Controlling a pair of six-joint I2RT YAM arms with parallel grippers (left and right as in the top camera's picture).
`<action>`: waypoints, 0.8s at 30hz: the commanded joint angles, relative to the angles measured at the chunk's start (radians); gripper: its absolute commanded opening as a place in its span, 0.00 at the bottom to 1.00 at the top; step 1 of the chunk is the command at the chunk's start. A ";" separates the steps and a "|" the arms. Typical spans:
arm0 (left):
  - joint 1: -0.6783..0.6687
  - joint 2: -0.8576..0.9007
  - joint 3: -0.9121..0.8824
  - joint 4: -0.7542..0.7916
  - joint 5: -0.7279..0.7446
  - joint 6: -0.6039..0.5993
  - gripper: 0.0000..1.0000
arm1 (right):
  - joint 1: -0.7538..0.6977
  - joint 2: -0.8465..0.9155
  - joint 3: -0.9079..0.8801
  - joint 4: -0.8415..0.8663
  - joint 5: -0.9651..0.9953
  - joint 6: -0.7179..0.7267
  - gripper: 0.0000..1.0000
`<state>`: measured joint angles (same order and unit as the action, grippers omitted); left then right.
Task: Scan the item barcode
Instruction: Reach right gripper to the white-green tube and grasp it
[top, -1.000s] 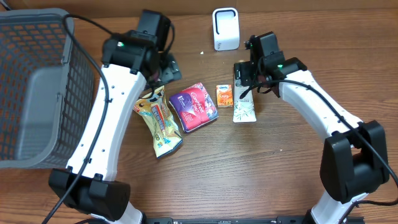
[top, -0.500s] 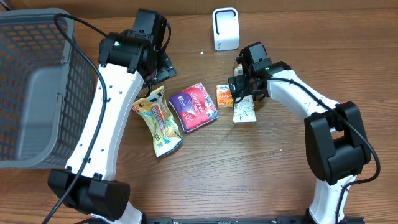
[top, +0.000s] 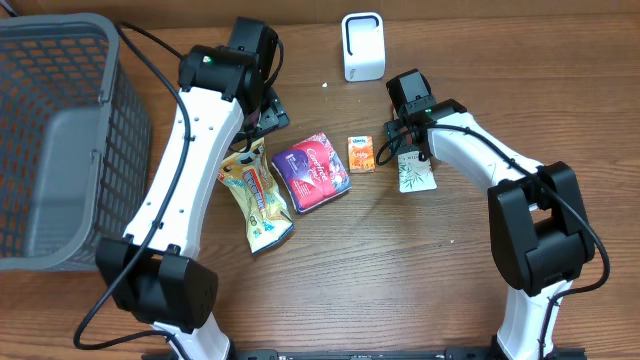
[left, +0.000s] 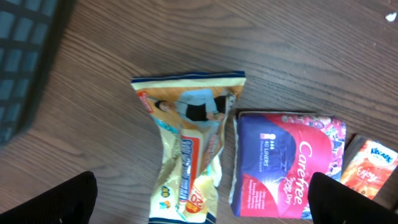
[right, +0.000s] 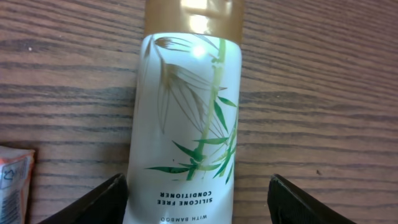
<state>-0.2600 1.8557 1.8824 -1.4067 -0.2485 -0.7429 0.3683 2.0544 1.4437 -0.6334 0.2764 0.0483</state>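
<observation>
A white conditioner tube (right: 186, 112) with a bamboo print and a gold cap lies flat on the wooden table, also seen in the overhead view as the tube (top: 416, 174). My right gripper (right: 197, 182) is open and straddles its middle. The left finger (right: 99, 202) touches the tube's edge, and the right finger (right: 311, 202) stands apart from it. From above, the right gripper (top: 407, 146) is over the tube. The white barcode scanner (top: 363, 45) stands at the back. My left gripper (left: 202, 190) is wide open above a snack bag (left: 189, 137), holding nothing.
A purple-red Carefree pack (left: 286, 165) and an orange Kleenex pack (top: 361, 153) lie between the snack bag (top: 258, 195) and the tube. A grey mesh basket (top: 60, 130) fills the left side. The left gripper (top: 265, 112) hovers behind the snack bag.
The tube has slid to the right, away from the orange pack, and now lies tilted. The right gripper's jaws have narrowed around it. The left arm has shifted slightly right.
</observation>
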 joint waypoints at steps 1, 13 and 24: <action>-0.002 0.022 -0.003 0.013 0.055 -0.021 1.00 | 0.003 0.011 0.024 0.023 -0.034 -0.063 0.77; -0.002 0.022 -0.003 0.020 0.058 -0.021 0.99 | -0.084 0.050 0.021 0.053 -0.166 -0.076 0.68; -0.002 0.022 -0.003 0.020 0.058 -0.021 1.00 | -0.097 0.053 0.031 0.026 -0.166 0.035 0.22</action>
<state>-0.2600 1.8675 1.8824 -1.3903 -0.1944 -0.7532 0.2813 2.0991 1.4498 -0.5907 0.1085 0.0116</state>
